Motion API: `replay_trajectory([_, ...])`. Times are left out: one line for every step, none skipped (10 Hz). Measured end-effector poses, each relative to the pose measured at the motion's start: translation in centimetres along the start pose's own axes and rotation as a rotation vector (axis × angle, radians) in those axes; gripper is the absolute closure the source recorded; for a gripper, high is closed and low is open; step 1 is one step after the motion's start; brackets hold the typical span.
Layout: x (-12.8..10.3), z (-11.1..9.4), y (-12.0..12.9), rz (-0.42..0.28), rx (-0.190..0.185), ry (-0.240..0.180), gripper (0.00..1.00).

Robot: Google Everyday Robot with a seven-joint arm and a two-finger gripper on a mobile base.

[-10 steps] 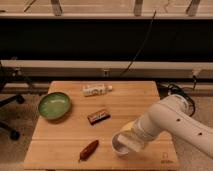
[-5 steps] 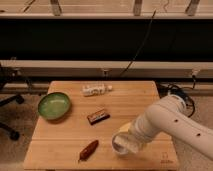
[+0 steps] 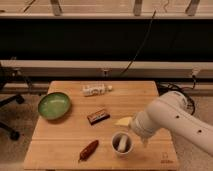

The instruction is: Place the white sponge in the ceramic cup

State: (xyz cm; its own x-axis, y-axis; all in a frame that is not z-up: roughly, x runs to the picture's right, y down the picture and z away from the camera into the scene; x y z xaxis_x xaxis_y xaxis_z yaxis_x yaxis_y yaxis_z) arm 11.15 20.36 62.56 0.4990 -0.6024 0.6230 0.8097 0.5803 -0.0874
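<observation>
The ceramic cup point(image 3: 122, 143) holds a pale upright piece; the tool point(image 3: 135, 131) hangs beside it, grip unreadable.

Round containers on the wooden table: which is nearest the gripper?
The small white ceramic cup, right beside the gripper at the table's front. The larger green bowl sits far off at the left edge.

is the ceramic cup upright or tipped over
Upright. The ceramic cup stands on the table with its round rim facing up and something pale inside. The gripper, hidden behind the arm's end, is just right of it.
</observation>
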Motion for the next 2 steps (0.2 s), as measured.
replay_trajectory([0.53,-0.27,-0.14,0.011,0.008,0.009,0.2])
replay_trajectory([1.4,-0.7,-0.31,0.035,0.025,0.017,0.2])
